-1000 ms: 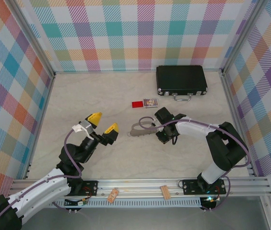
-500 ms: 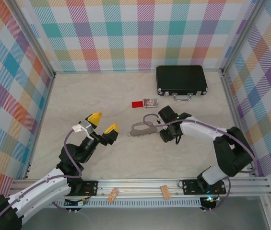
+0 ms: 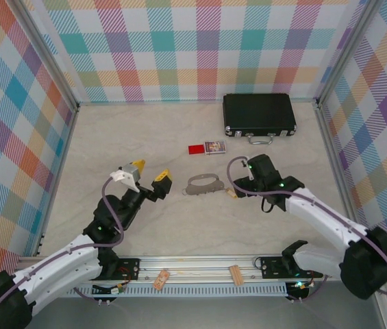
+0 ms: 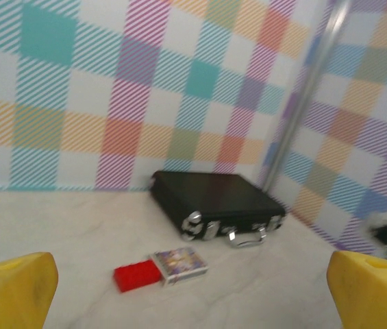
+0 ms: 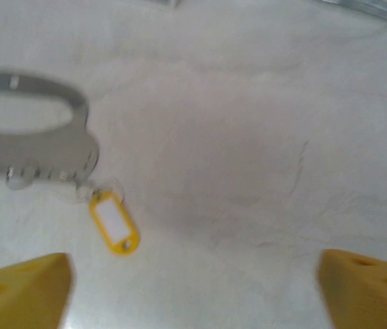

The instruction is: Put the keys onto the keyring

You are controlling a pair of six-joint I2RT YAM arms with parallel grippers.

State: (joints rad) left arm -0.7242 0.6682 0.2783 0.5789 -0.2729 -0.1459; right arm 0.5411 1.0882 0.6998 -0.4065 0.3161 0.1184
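Our right claw (image 5: 193,291) is spread wide with nothing between its yellow fingertips (image 5: 22,291), low over the pale table (image 5: 261,103). Right in front of it on the wrist cam we've got the key (image 5: 114,223), a tiny yellow-rimmed thing lying flat. Just beside its top end is the lower corner of the keyring (image 5: 42,161), the grey loop. It's blurry there, so we can't tell if the key is actually hooked on the loop or only lying against it. From overhead the keyring sits about mid-table between the two arms, with the key at its right end, near the right claw.

Our left claw (image 3: 149,171) is spread wide too, holding nothing, a bit left of the keyring and apart from it. Its cam looks toward the back, where a red block (image 4: 137,276) lies just beside a little picture card (image 4: 179,264). Behind those is a black case (image 4: 214,199) with a silver handle, near the plaid wall (image 4: 111,103). Two wooden blocks (image 3: 235,274) sit on the rail at the near edge.
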